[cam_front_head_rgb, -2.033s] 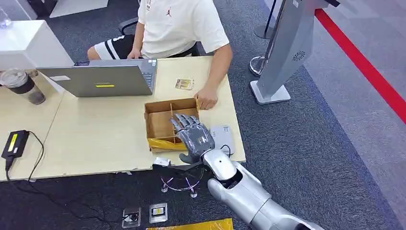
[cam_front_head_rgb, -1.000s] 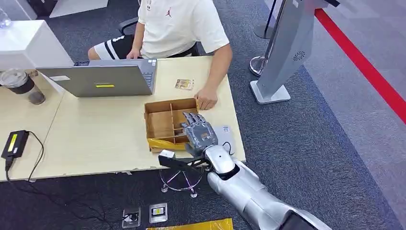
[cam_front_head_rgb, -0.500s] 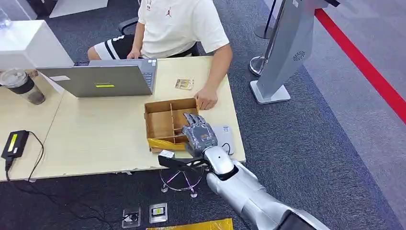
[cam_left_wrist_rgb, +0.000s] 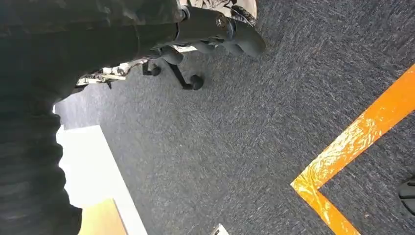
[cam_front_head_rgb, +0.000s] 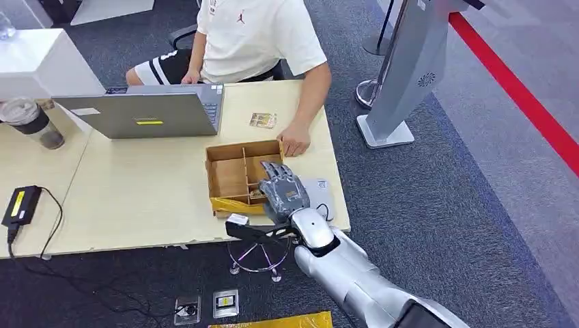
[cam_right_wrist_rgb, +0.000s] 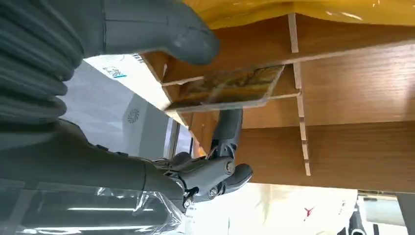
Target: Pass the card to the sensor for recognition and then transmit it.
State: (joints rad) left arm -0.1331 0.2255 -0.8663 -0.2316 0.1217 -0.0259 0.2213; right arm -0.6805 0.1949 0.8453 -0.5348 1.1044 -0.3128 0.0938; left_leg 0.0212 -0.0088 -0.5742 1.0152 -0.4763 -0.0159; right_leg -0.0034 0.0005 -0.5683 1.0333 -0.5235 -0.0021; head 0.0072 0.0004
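Grey hand: the right hand [cam_front_head_rgb: 283,193] reaches into the near right part of the box, thumb and one dark finger [cam_right_wrist_rgb: 228,128] around the card.
Card: a yellowish printed card [cam_right_wrist_rgb: 227,89], tilted between the dividers inside the box.
Box: brown cardboard box [cam_front_head_rgb: 225,171] with dividers, on the table [cam_front_head_rgb: 136,198].
Sensor: a flat grey pad [cam_front_head_rgb: 321,193] just beside the box.
Person: a hand [cam_front_head_rgb: 295,142] rests at the box's far corner.
Left hand: [cam_left_wrist_rgb: 29,161] its fingers cannot be made out.

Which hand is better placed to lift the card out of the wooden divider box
The right hand. It is already over the brown wooden divider box, thumb and a finger around the yellowish patterned card. The left wrist view looks down at grey carpet, away from the table.
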